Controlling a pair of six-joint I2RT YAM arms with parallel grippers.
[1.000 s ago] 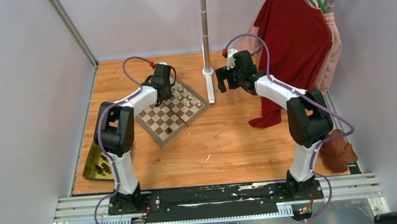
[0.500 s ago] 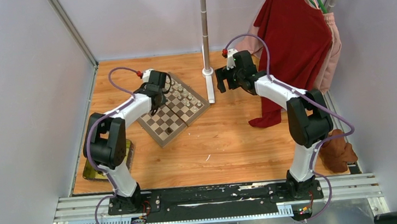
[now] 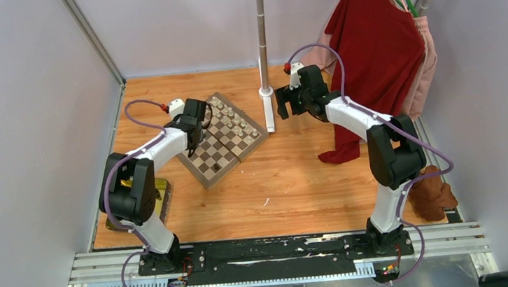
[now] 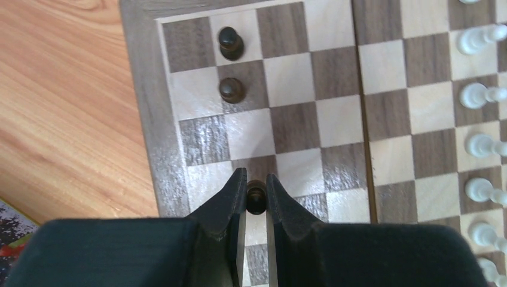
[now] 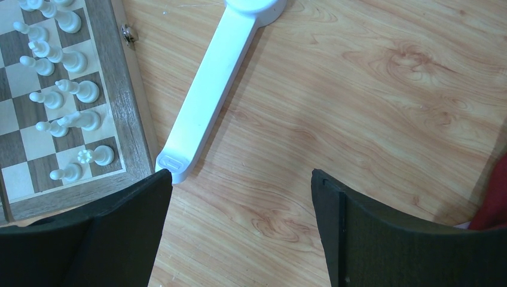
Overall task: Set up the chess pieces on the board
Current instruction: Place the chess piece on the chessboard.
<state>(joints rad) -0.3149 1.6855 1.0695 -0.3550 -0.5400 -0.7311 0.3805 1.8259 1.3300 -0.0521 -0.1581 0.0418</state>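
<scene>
My left gripper (image 4: 256, 190) is shut on a small dark brown chess piece (image 4: 256, 200), just above a square near the left rim of the board (image 4: 149, 119). Two more dark pieces (image 4: 231, 89) stand on squares further along that edge. Cream-white pieces (image 4: 478, 95) line the board's right side. In the top view the left gripper (image 3: 191, 131) hangs over the board's (image 3: 200, 160) left part. My right gripper (image 3: 285, 103) is open and holds nothing. It hovers over bare floor right of the board, as the right wrist view (image 5: 242, 179) shows, with white pieces (image 5: 60, 95) at its left.
A white pole base (image 5: 203, 107) lies on the wood between the board's rim (image 5: 128, 125) and my right gripper. A shiny yellow tray (image 3: 164, 198) sits partly under my left arm's elbow. Red cloth (image 3: 375, 47) hangs at the back right; a brown cloth (image 3: 432, 196) lies at the right edge.
My left gripper has moved from the board's far part toward its left side, still carrying the dark piece, and its elbow swung outward. The right arm has not moved.
</scene>
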